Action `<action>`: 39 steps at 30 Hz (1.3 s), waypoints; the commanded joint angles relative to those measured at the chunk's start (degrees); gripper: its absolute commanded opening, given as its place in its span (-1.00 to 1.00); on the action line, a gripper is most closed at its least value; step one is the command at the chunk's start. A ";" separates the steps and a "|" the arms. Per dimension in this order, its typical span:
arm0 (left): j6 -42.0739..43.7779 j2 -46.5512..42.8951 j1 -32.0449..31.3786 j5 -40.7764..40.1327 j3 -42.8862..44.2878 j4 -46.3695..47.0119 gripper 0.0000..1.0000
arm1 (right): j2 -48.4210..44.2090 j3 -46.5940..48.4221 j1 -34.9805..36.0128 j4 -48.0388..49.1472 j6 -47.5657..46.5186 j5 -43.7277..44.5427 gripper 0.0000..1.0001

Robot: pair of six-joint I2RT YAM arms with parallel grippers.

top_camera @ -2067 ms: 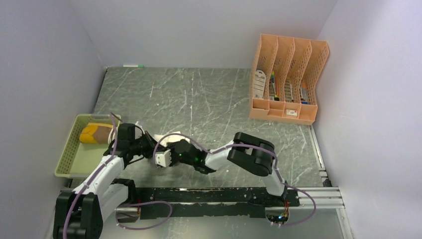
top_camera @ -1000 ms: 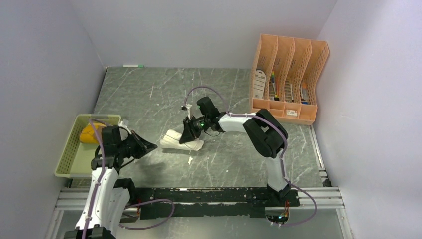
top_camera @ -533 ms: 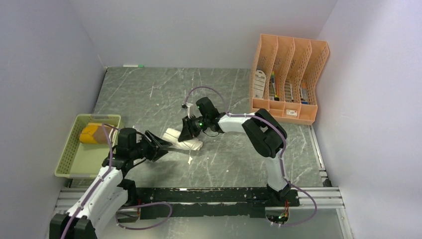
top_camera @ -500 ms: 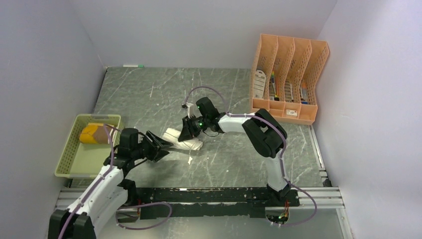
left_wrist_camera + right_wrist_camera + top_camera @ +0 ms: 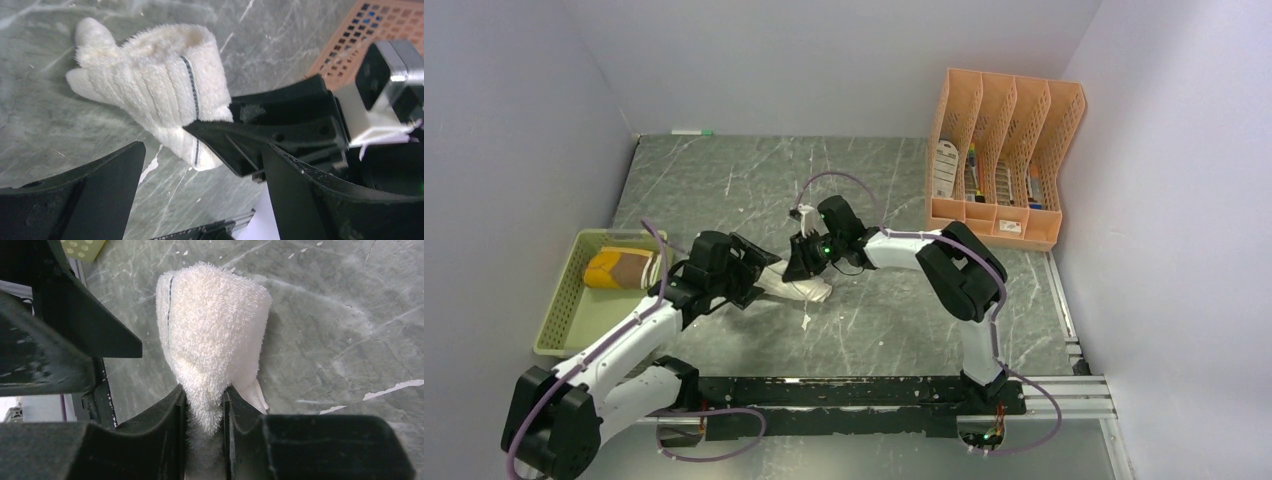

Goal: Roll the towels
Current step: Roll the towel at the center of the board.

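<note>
Since a second ago, we record the left gripper still beside the cream-white towel, jaws now spread wide, holding nothing. Right gripper pinches that rolled towel's end, mid-table. Brown towel lies in the basket, far left.

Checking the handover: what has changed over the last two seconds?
The right gripper shifted the cream towel a little. The left gripper then opened wide beside it. Unchanged: right gripper pinching the towel's end, brown towel in the basket.
</note>
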 commanded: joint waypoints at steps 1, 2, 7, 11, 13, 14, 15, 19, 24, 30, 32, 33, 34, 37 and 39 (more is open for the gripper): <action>-4.57 3.75 -2.57 -8.58 2.98 -5.90 0.98 | -2.55 -1.43 0.48 -0.82 -1.25 2.65 -0.86; -5.14 4.98 -3.23 -8.81 3.37 -6.17 0.98 | -2.81 -1.41 0.59 -0.96 -1.23 2.64 -0.87; -7.28 11.58 -6.43 -10.21 5.19 -5.41 0.98 | -3.80 -1.03 1.44 -1.72 -1.62 3.16 -0.87; -8.52 15.67 -7.19 -12.91 6.52 -4.76 0.98 | -4.11 0.02 2.69 -3.47 -2.91 3.37 -0.87; -8.66 16.67 -7.18 -14.08 6.74 -3.94 0.98 | -3.83 0.53 3.16 -4.27 -3.10 2.69 -0.88; -8.67 17.06 -7.25 -14.74 7.03 -4.04 0.98 | -3.74 0.56 3.09 -4.50 -2.81 2.54 -0.88; -9.01 17.37 -7.29 -15.46 7.19 -4.36 0.98 | -3.93 0.33 3.05 -3.99 -2.59 2.08 -0.88; -11.34 14.02 -7.37 -17.89 4.50 -2.92 0.98 | -4.17 1.24 2.85 -5.04 -2.88 1.89 -0.88; -12.55 11.60 -7.38 -23.37 5.76 -7.58 0.97 | -3.50 1.07 2.91 -2.96 -1.00 -2.76 -0.90; -11.25 12.38 -7.38 -24.99 5.67 -4.08 0.98 | -4.27 0.67 3.15 -3.43 -1.01 -3.44 -0.92; -11.10 14.04 -7.38 -23.85 6.13 -3.30 0.98 | -4.80 0.93 3.13 -4.39 -1.51 -2.97 -0.92; -11.06 15.13 -7.43 -23.02 6.53 -3.32 0.98 | -5.00 1.07 3.13 -4.75 -1.76 -2.69 -0.92; -11.00 16.52 -7.62 -22.45 7.03 -3.43 0.97 | -5.23 1.35 3.16 -5.20 -1.96 -2.55 -0.92; -11.40 18.81 -9.01 -22.54 7.18 -3.32 0.98 | -5.33 2.26 3.18 -5.82 -2.04 -2.69 -0.92; -12.34 19.43 -9.88 -23.19 6.64 -2.79 0.98 | -5.33 2.70 3.34 -5.76 -1.87 -3.23 -0.92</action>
